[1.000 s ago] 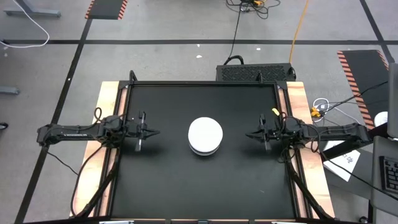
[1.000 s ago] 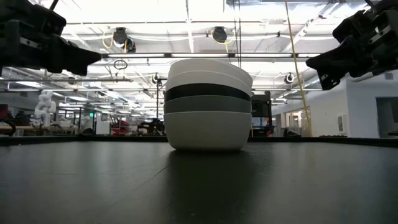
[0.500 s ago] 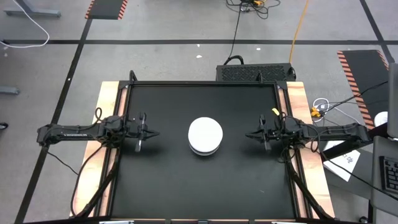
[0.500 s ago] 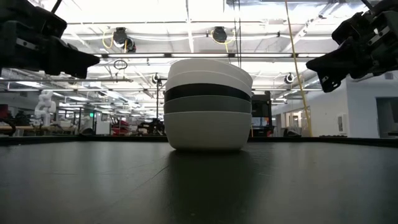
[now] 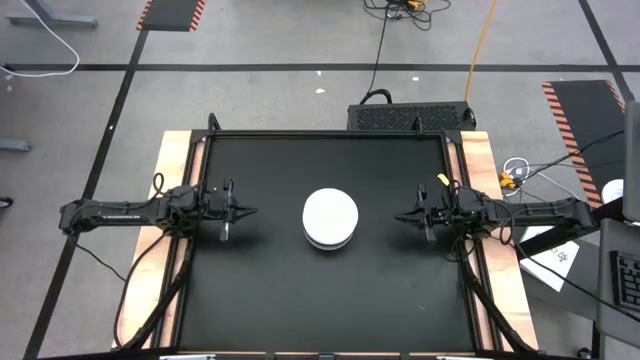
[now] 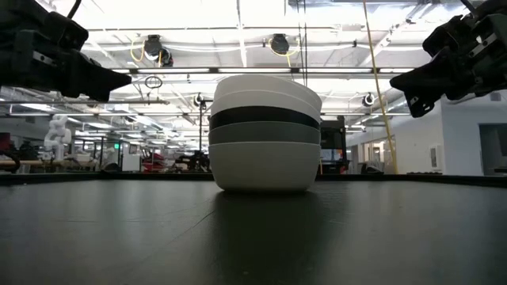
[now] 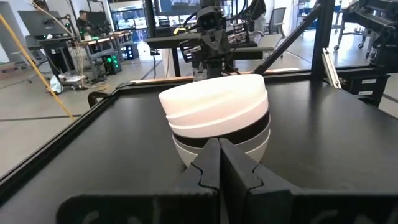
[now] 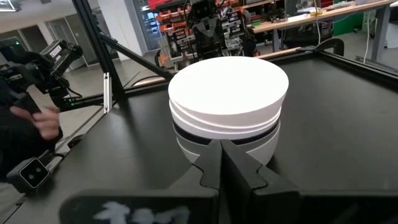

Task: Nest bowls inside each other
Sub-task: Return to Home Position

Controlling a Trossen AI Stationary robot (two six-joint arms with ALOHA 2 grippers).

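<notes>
Closed, my left end effector [image 5: 248, 212] and right end effector [image 5: 400, 216] flank the stacked bowls [image 5: 330, 218], bare worktop [image 5: 300, 300] between us.

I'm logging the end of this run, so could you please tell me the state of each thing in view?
stack of bowls: nested in one upright pile in the middle of the table, white on top, touched by neither gripper.
left gripper: shut, empty, raised off the table to one side of the pile.
right gripper: shut, empty, raised on the opposite side.
</notes>
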